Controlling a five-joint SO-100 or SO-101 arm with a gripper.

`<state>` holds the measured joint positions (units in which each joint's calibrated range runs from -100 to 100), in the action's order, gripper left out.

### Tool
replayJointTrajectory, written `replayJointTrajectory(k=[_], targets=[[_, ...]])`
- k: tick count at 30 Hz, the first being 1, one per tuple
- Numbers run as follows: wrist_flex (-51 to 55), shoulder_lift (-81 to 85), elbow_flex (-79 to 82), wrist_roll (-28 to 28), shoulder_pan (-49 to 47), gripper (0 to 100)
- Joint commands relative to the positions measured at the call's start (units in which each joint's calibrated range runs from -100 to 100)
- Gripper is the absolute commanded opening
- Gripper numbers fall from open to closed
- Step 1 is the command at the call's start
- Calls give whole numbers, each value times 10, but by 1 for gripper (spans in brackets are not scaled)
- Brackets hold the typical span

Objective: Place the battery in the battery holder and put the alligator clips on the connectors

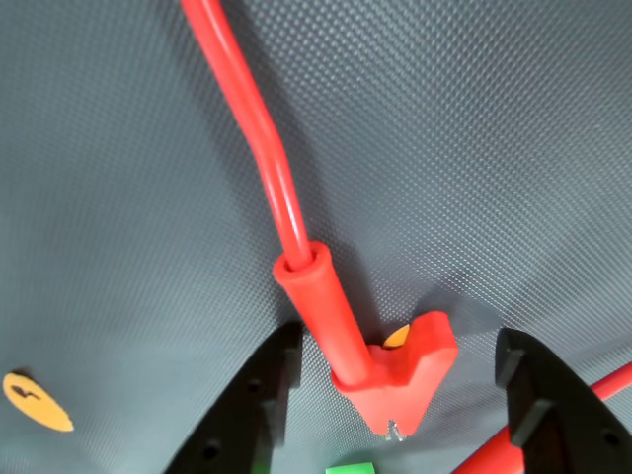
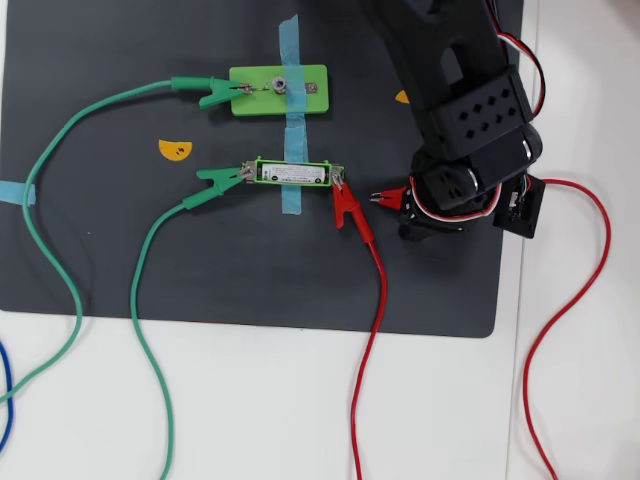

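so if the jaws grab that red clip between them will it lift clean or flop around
The red alligator clip looks small and light, so it should lift easily. Its long red wire trails away across the mat, so it will probably drag and twist the clip. The smooth rounded sleeve may slip if pinched off-centre.

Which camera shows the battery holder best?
The overhead view: the whole battery holder shows, taped to the mat, with a clip at each end. The wrist view catches only a green sliver at its bottom edge.
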<state>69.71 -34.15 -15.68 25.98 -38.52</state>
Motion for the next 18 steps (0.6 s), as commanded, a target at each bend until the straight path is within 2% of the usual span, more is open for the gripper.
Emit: replayJointTrajectory(k=[1,12,14,18], targets=[[4,-13,-26,-2,8,20],[4,-15,-25,-3,6,18],[4,-15,-24,-3,5,9],[4,-15,-23,-3,6,1]])
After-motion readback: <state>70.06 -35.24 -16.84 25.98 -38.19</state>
